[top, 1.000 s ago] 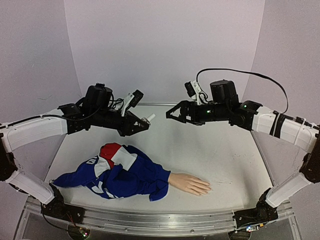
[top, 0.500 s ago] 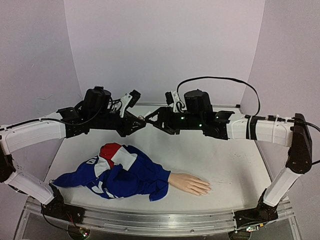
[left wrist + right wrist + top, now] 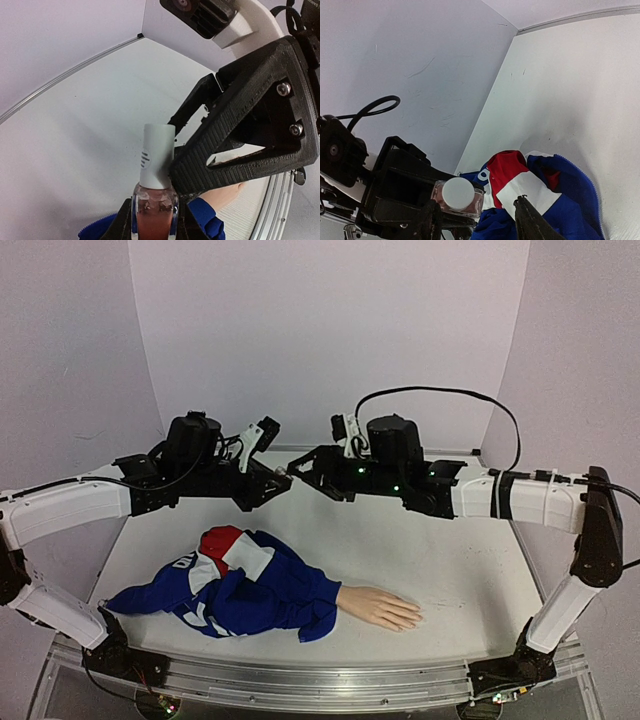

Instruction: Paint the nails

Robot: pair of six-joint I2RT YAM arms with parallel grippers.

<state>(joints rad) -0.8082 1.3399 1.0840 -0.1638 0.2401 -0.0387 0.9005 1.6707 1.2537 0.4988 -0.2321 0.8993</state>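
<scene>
My left gripper (image 3: pixel 281 483) is shut on the small pinkish polish bottle (image 3: pixel 153 220), held above the back of the table. Its white cap (image 3: pixel 156 155) points toward my right gripper (image 3: pixel 300 472). The right gripper (image 3: pixel 475 202) faces the cap (image 3: pixel 457 194) end-on. One finger (image 3: pixel 210 165) touches the cap's side, and the other stands well off it, so the jaws are still apart. The beige mannequin hand (image 3: pixel 380 608) lies flat near the front edge, fingers pointing right. Its nails are too small to make out. A blue sleeve (image 3: pixel 255 590) covers the arm.
The sleeve is a bunched blue, red and white jacket (image 3: pixel 540 190) spread over the front left of the white table (image 3: pixel 450 540). Lilac walls close in the back and both sides. A metal rail (image 3: pixel 300 680) runs along the near edge.
My right arm has swung left across the back of the table to meet the bottle, but its jaws are still wide apart. The left arm and bottle have stayed put.
</scene>
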